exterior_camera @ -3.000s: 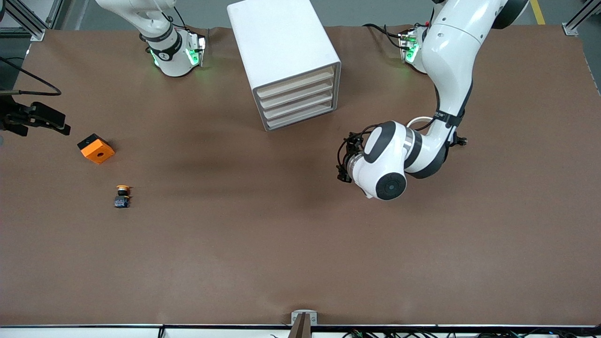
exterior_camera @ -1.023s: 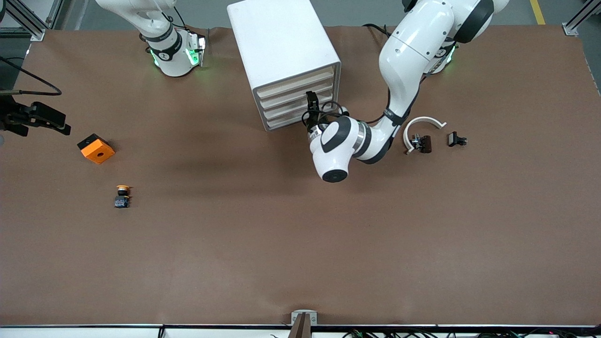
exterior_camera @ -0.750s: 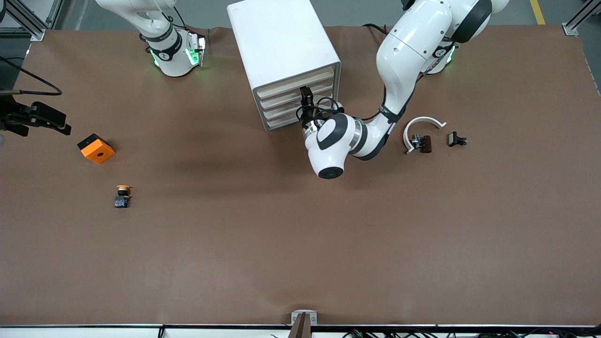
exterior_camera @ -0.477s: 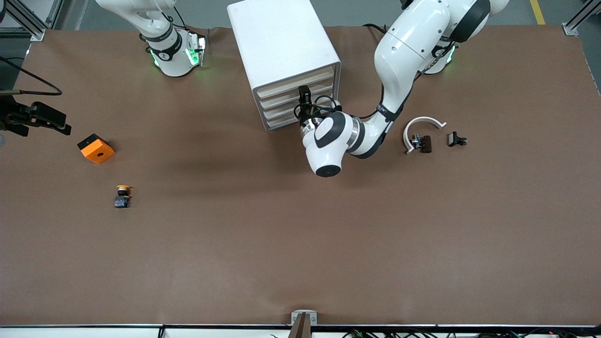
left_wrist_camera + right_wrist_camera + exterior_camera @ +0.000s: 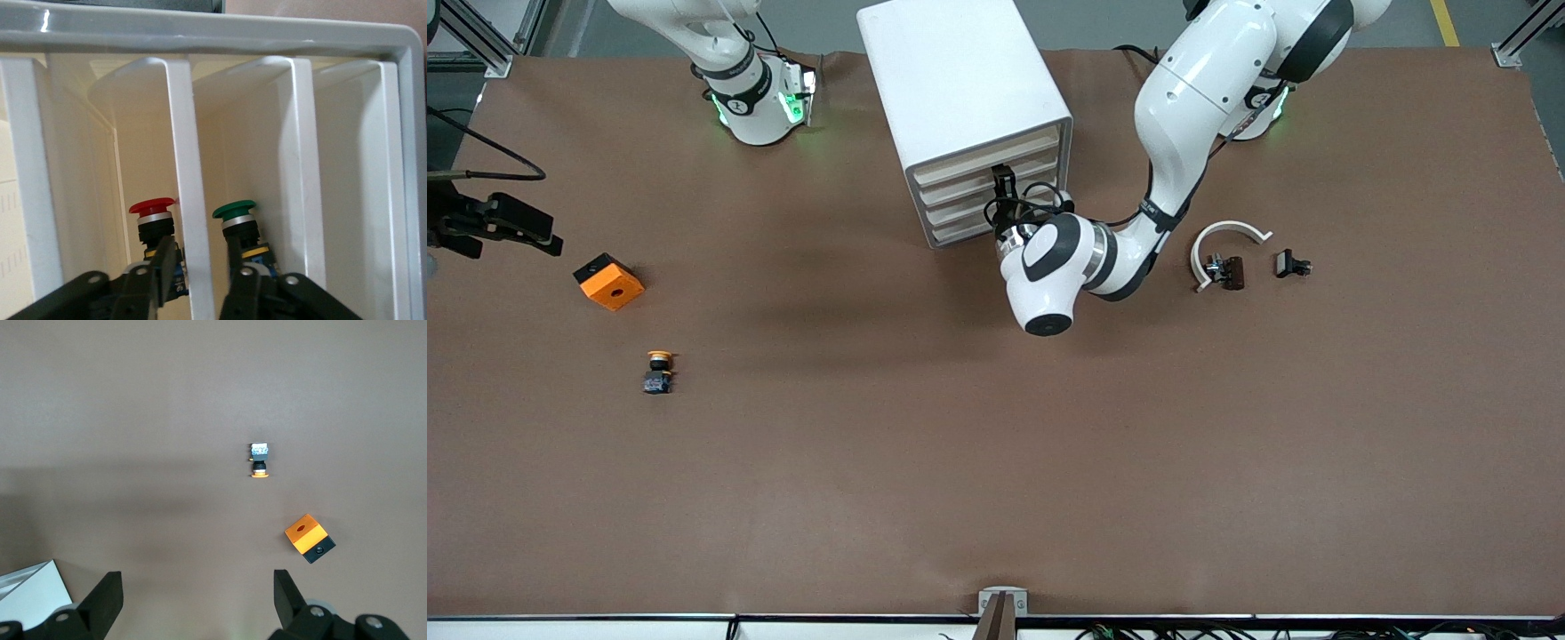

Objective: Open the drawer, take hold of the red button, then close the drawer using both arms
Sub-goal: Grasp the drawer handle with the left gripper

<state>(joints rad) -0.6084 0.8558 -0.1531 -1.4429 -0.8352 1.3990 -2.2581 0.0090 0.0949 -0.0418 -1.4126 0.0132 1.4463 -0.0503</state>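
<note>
The white cabinet [image 5: 960, 80] stands between the arm bases, its four cream drawer [image 5: 960, 188] fronts all pushed in. My left gripper [image 5: 1003, 178] is at the middle drawer fronts. In the left wrist view it [image 5: 200, 257] is open, with one finger on each side of a white drawer lip [image 5: 190, 193] and a small gap on each side. The red-capped button [image 5: 151, 208] stands inside, just past one finger. It is hidden in the front view. My right gripper [image 5: 195, 577] is wide open and empty, high over the table at the left edge of the front view.
A green-capped button [image 5: 233, 212] stands in the compartment beside the red one. A yellow-capped button [image 5: 658, 372] and an orange cube [image 5: 609, 281] lie toward the right arm's end. A white arc piece [image 5: 1227, 240] and a small black part [image 5: 1292, 264] lie toward the left arm's end.
My left arm swung from over the open table to the cabinet's drawer fronts, uncovering the white arc piece. In the last second it shifted slightly toward the right arm's end. The right arm has not moved.
</note>
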